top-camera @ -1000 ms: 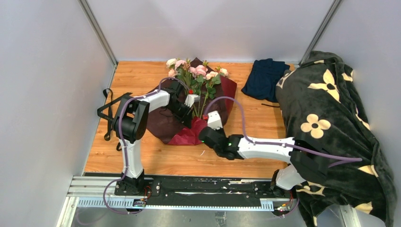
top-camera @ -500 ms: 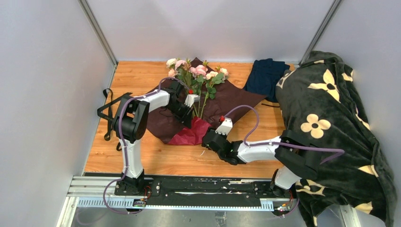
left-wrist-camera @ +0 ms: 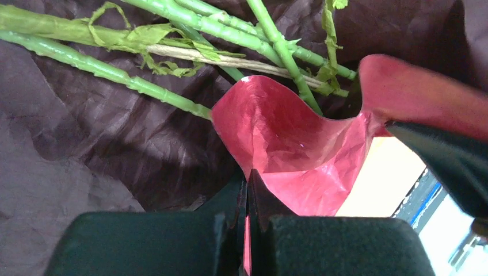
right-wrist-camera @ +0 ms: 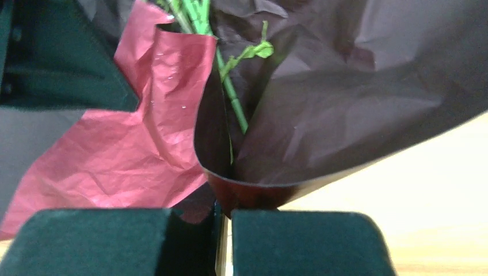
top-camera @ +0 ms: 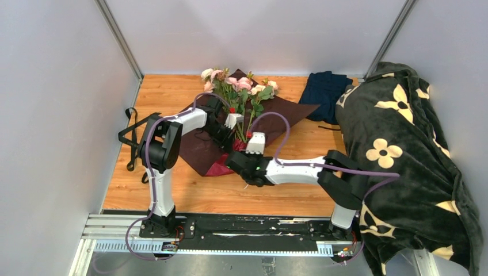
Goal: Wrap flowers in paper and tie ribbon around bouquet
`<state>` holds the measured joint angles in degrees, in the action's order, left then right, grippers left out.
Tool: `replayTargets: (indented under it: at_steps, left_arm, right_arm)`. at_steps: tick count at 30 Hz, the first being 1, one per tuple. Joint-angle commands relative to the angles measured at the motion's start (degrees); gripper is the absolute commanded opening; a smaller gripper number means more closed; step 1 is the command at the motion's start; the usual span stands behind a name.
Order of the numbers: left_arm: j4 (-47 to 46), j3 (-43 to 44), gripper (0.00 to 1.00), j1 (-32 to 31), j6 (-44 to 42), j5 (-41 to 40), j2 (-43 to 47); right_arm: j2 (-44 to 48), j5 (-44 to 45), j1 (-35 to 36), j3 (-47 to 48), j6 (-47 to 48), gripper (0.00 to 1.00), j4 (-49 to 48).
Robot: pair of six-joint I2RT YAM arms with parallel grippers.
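Pale pink and cream flowers (top-camera: 236, 86) lie on the burgundy paper (top-camera: 282, 115), blooms toward the back and green stems (left-wrist-camera: 115, 72) toward me. The paper lies open, maroon side up, with its red near corner (left-wrist-camera: 288, 149) curled up. My left gripper (top-camera: 228, 146) (left-wrist-camera: 248, 179) is shut on that red corner, a sliver of paper showing between its fingers. My right gripper (top-camera: 235, 163) (right-wrist-camera: 223, 214) is shut on the paper's folded near edge (right-wrist-camera: 253, 192), just below the stem ends (right-wrist-camera: 233, 109). The black ribbon (top-camera: 131, 119) lies in loops at the table's left edge.
A folded navy cloth (top-camera: 324, 92) lies at the back right. A big dark blanket with cream flower shapes (top-camera: 403, 132) covers the right side. Grey walls close in the wooden table (top-camera: 172, 184), and a metal rail (top-camera: 230, 230) runs along the front.
The right gripper let go of the paper flap, which fell open to the right. It then moved left and closed on the paper's near edge. The left gripper stayed shut in place.
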<state>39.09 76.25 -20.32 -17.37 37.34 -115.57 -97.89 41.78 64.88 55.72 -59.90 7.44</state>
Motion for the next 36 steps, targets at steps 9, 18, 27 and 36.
replayTargets:
  at_steps: [9, 18, 27, 36]
  left_arm:
    - [2.03, 4.53, 0.02, 0.8, -2.66, -5.94, -4.74]
    - [6.38, 13.49, 0.55, 11.38, -1.68, -1.03, 1.89]
    - [5.4, 12.0, 1.0, 17.19, 7.42, 21.35, 16.82]
    - [-6.38, 2.57, 1.0, 9.69, 18.35, 13.42, 16.72]
  right_arm:
    - [-17.27, 9.1, 7.93, 21.21, 27.6, 0.0, 33.89]
    - [-23.73, 7.96, 9.55, 27.23, 42.63, 0.0, 34.44]
    - [-25.12, 7.16, 9.65, 28.18, 45.18, 0.0, 34.48]
    - [-25.36, 6.4, 9.74, 29.25, 46.05, 0.0, 34.63]
